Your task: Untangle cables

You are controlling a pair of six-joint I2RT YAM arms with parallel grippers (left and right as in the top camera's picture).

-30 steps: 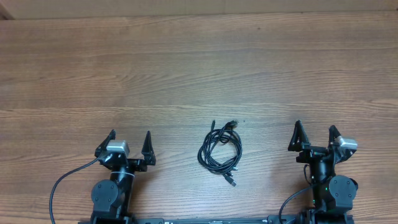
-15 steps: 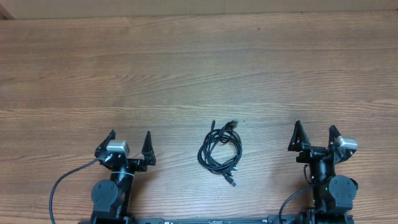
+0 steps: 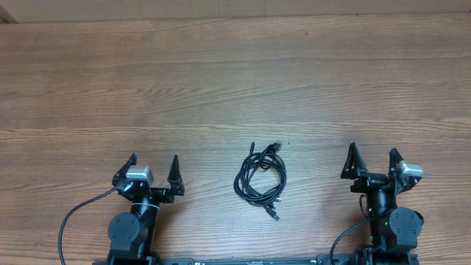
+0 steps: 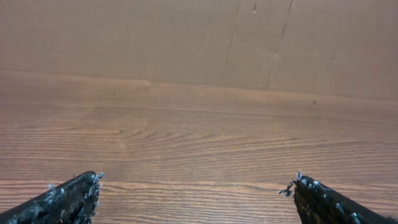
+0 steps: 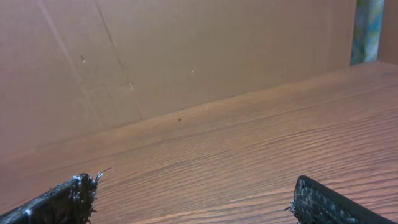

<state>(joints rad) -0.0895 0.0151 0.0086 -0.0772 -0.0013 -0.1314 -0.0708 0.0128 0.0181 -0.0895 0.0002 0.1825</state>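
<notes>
The cables (image 3: 260, 179) are lying in one loose black coil on the tabletop (image 3: 235, 73), near its front edge and roughly midway between the two arms. The loops are overlapping one another, so I cannot tell how many cords are making up the bundle. A few short ends are sticking out toward the far side of the coil, and one end with a small plug (image 3: 276, 216) is trailing out on the near right. Nothing is touching the bundle. The left fingers (image 3: 175, 166) are standing spread wide apart, released and grasping nothing, to the left of the coil and clear of it. The right fingers (image 3: 352, 157) are also gaping wide and holding nothing, to the right of the coil, a little farther from it than the left pair. In the left wrist view, the two dark tips are showing at the bottom corners with only bare wood grain between them and a brown cardboard wall (image 4: 155, 37) rising at the far edge. The right wrist view is showing the same: tips at the bottom corners, bare wood between, cardboard beyond. A thicker black cord (image 3: 70, 217) is curving out from the left gripper.
</notes>
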